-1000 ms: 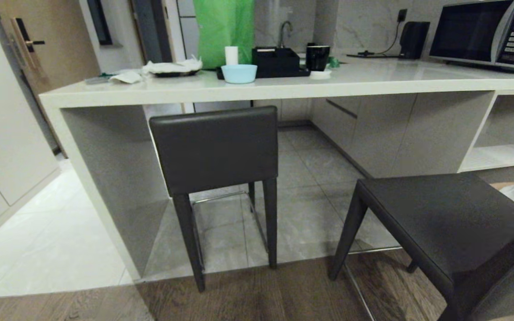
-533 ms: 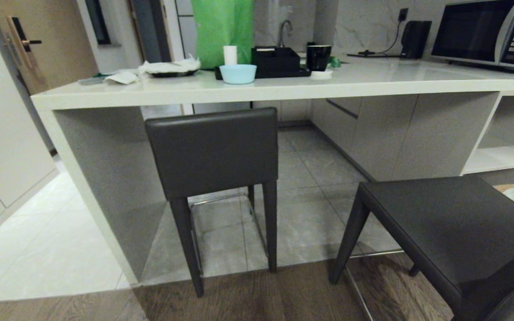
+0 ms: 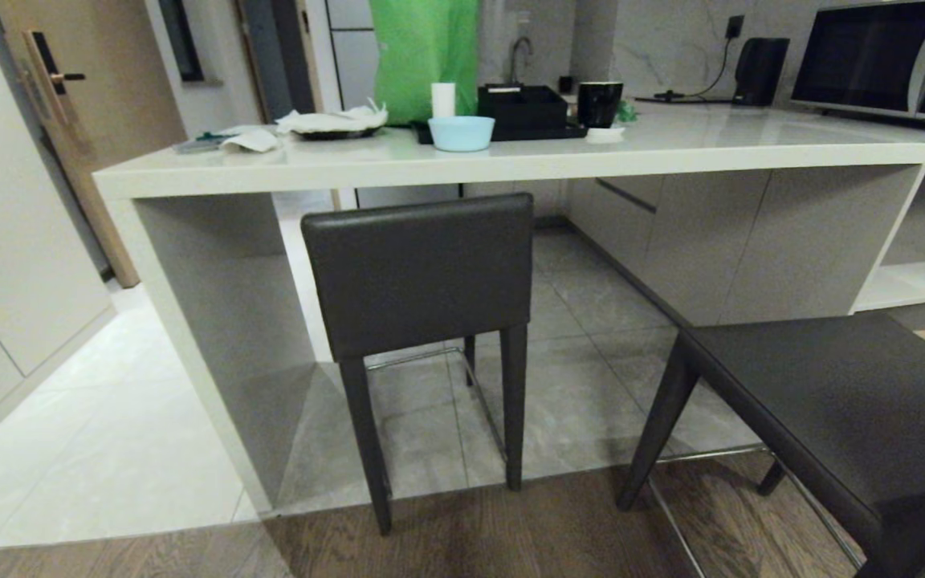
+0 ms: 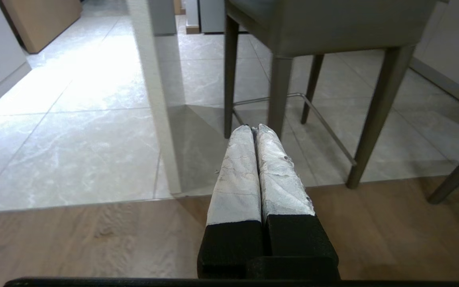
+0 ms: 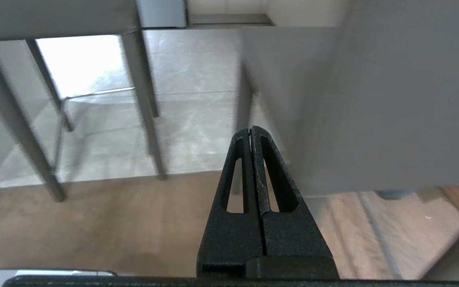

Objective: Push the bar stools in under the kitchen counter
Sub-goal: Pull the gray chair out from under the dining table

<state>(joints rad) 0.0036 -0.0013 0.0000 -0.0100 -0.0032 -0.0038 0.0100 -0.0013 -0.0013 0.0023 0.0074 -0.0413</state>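
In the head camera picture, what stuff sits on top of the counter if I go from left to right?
Crumpled white paper → white roll → light blue bowl → black box → black mug → black kettle → microwave, all on the kitchen counter.

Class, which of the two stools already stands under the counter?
The left stool, backrest at the counter edge. The right stool stands out on the wood floor.

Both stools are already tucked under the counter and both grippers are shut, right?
Not quite. Only the left stool stands under the kitchen counter; the head view shows the right stool out on the wood floor. The left gripper and right gripper are shut.
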